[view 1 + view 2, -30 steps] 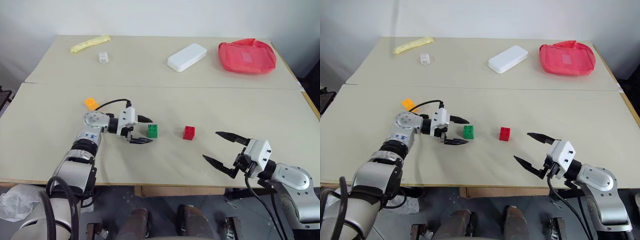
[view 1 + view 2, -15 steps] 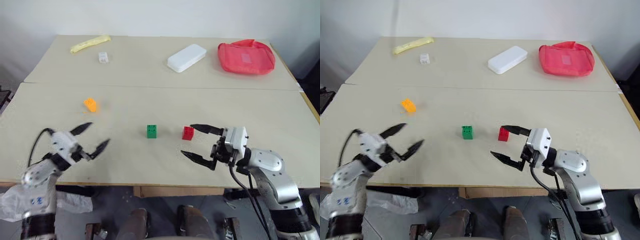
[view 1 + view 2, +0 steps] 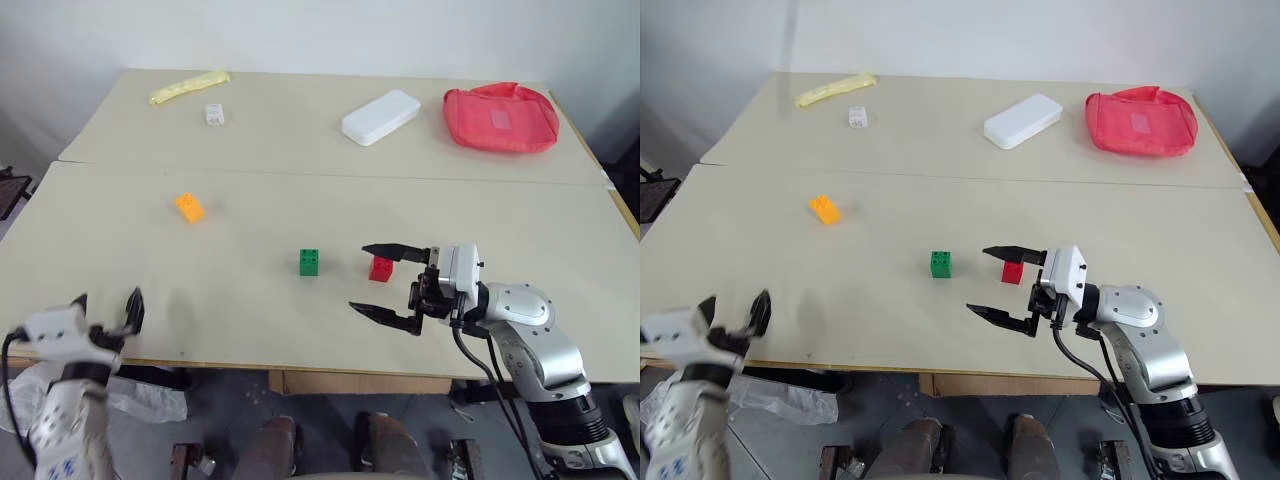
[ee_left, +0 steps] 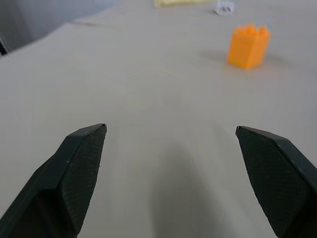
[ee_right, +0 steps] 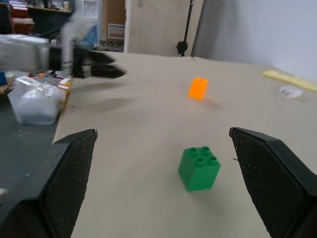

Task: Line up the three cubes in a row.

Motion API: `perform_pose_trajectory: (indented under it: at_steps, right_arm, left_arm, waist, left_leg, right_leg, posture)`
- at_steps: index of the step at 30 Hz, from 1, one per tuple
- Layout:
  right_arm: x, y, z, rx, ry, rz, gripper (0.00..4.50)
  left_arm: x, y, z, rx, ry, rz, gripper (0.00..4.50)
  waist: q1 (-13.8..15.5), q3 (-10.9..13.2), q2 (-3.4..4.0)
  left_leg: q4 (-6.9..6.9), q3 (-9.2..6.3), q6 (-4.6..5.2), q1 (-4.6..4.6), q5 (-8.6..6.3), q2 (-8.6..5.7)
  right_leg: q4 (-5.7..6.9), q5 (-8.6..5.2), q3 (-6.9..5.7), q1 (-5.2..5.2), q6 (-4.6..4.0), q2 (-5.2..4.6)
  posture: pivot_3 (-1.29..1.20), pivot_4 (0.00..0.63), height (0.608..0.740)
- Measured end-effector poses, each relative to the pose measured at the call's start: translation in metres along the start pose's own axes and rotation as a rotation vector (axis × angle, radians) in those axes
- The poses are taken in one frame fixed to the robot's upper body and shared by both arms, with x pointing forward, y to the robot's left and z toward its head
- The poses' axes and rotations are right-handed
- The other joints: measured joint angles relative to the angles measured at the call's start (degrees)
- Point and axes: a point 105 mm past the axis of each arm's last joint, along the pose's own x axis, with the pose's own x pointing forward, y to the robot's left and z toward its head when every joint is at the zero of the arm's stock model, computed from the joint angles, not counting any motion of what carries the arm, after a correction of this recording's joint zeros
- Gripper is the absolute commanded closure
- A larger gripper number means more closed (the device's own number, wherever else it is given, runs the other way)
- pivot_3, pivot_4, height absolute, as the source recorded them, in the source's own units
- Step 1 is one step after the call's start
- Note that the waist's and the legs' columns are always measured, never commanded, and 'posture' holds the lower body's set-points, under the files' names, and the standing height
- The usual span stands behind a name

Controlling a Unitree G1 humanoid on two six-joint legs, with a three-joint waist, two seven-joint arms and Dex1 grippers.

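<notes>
Both grippers (image 3: 105, 305) (image 3: 385, 282) gape wide and empty; the red cube (image 3: 380, 268) sits just beside the right one.

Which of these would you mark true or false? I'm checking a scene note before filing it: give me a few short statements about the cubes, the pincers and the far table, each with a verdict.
1. The right pincer is shut on the red cube. False: its fingers are spread open, with the cube beside the far one, not gripped.
2. The green cube sits between the orange cube and the red one. True.
3. The left pincer holds the orange cube. False: it is open near the table's near edge, with the cube well ahead of it.
4. A white box lies beside a red bag on the far table. True.
5. The three cubes touch each other. False: all stand apart.
</notes>
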Motion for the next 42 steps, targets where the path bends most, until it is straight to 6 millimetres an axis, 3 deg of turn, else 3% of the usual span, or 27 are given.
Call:
perform_pose_trajectory:
  at_steps: [2, 5, 10, 17, 19, 28, 33, 36, 40, 42]
  right_arm:
    - [0.003, -0.001, 0.001, -0.006, -0.02, -0.019, 0.0]
    - [0.002, -0.006, -0.001, -0.021, -0.019, -0.058, 0.0]
    - [-0.005, -0.015, -0.005, -0.03, 0.001, -0.138, 0.0]
    - [-0.009, -0.008, -0.009, -0.022, 0.022, -0.189, 0.0]
    - [-0.009, -0.009, -0.008, -0.03, 0.024, -0.197, 0.0]
    - [-0.011, -0.007, -0.01, -0.03, 0.034, -0.227, 0.0]
    - [-0.01, -0.006, -0.009, -0.034, 0.034, -0.225, 0.0]
    - [-0.01, -0.007, -0.008, -0.04, 0.034, -0.224, 0.0]
    - [-0.013, -0.008, -0.008, -0.05, 0.05, -0.217, 0.0]
    - [-0.017, -0.009, -0.008, -0.059, 0.07, -0.209, 0.0]
  left_arm:
    - [0.025, -0.025, 0.016, -0.021, -0.018, -0.014, 0.07]
    - [0.048, -0.045, 0.013, -0.009, 0.033, -0.011, 0.07]
    - [0.08, -0.056, -0.004, -0.024, 0.139, 0.074, 0.07]
    - [0.119, -0.077, 0.004, -0.042, 0.151, 0.123, 0.07]
    - [0.123, -0.082, 0.002, -0.043, 0.162, 0.113, 0.44]
    - [0.116, -0.082, -0.013, -0.031, 0.206, 0.13, 2.95]
    - [0.11, -0.084, -0.015, -0.007, 0.203, 0.092, 2.99]
    - [0.106, -0.087, -0.015, 0.037, 0.189, -0.123, 2.99]
    - [0.078, -0.1, 0.004, 0.115, 0.122, -0.699, 2.99]
    - [0.058, -0.097, 0.013, 0.206, 0.076, -0.944, 2.99]
  waist:
    - [-0.1, 0.0, -0.06]
    - [-1.4, -0.1, -0.02]
    - [-1.3, 0.0, -0.07]
    - [-0.9, 0.0, -0.08]
    - [-1.0, 0.0, -0.08]
    - [-1.2, 0.0, -0.08]
    - [-1.2, 0.0, -0.08]
    - [-1.3, 0.0, -0.08]
    - [-1.9, 0.0, -0.06]
    - [-2.2, 0.0, -0.02]
  left_leg:
    - [-0.01, 0.08, 0.0, -0.03, 0.0, -0.04]
    - [-0.05, 0.29, 0.04, -0.02, -0.02, -0.08]
    - [0.0, 0.33, 0.01, -0.09, -0.01, -0.03]
    - [0.01, 0.33, 0.02, -0.1, -0.01, -0.13]
    - [0.01, 0.34, 0.02, -0.1, -0.01, -0.13]
    - [0.01, 0.36, -0.02, -0.09, 0.01, -0.05]
    - [0.01, 0.36, -0.02, -0.09, 0.01, -0.07]
    - [0.0, 0.37, -0.03, -0.09, 0.01, -0.03]
    - [-0.05, 0.4, -0.07, -0.09, 0.0, 0.08]
    - [-0.06, 0.37, -0.07, -0.08, 0.0, 0.08]
  right_leg:
    - [0.25, 0.01, 0.04, -0.09, 0.02, 0.04]
    - [0.31, 0.01, 0.0, -0.23, 0.02, 0.09]
    - [0.27, 0.0, -0.19, -0.28, 0.03, 0.13]
    - [0.27, 0.03, -0.25, -0.27, 0.08, 0.1]
    - [0.25, 0.04, -0.27, -0.26, 0.09, 0.09]
    - [0.27, 0.04, -0.23, -0.28, 0.09, 0.1]
    - [0.26, 0.04, -0.23, -0.27, 0.09, 0.1]
    - [0.25, 0.03, -0.24, -0.28, 0.07, 0.1]
    - [0.14, 0.0, -0.23, -0.28, 0.01, 0.02]
    - [0.04, -0.01, -0.21, -0.25, 0.0, -0.02]
  posture:
    - [0.0, 0.15, 0.74]
    - [0.0, 0.15, 0.74]
    - [0.0, 0.15, 0.74]
    - [0.0, 0.15, 0.74]
    - [0.0, 0.15, 0.74]
    - [0.0, 0.15, 0.74]
    - [0.0, 0.15, 0.74]
    - [0.0, 0.15, 0.74]
    - [0.0, 0.15, 0.74]
    - [0.0, 0.15, 0.74]
